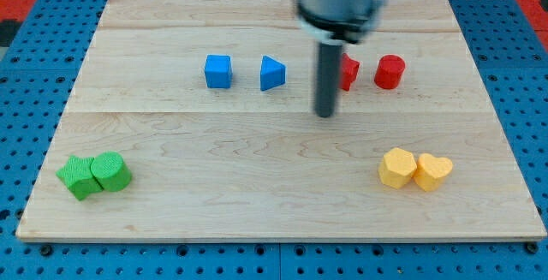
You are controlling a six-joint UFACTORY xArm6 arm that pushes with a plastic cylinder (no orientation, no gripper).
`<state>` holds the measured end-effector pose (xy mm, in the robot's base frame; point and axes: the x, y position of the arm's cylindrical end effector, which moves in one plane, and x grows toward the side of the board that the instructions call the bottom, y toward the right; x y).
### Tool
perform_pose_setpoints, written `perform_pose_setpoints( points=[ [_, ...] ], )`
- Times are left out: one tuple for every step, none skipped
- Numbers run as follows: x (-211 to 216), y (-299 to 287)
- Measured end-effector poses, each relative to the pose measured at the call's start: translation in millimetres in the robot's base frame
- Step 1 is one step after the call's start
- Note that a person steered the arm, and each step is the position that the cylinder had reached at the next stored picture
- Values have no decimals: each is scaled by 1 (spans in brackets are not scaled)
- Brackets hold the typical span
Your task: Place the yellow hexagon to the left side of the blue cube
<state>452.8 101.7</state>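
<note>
The yellow hexagon [396, 168] lies at the view's lower right, touching a yellow heart [433, 171] on its right. The blue cube [218, 71] sits in the upper middle-left. My tip [325, 114] is near the board's middle, well right of the blue cube and up-left of the yellow hexagon, touching no block.
A blue triangular block [272, 74] lies just right of the blue cube. A red block [348, 73], partly hidden by the rod, and a red cylinder [390, 72] sit to the right. A green star [78, 178] and green cylinder [111, 172] touch at lower left.
</note>
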Motion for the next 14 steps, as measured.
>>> perform_pose_setpoints(
  points=[
    [18,94],
    [52,154],
    [95,154],
    [104,85],
    [103,-3],
    [98,-74],
    [111,-31],
    [101,31],
    [75,15],
    [50,-64],
    [22,-129],
    [20,-116],
    [7,-117],
    [7,-173]
  ],
)
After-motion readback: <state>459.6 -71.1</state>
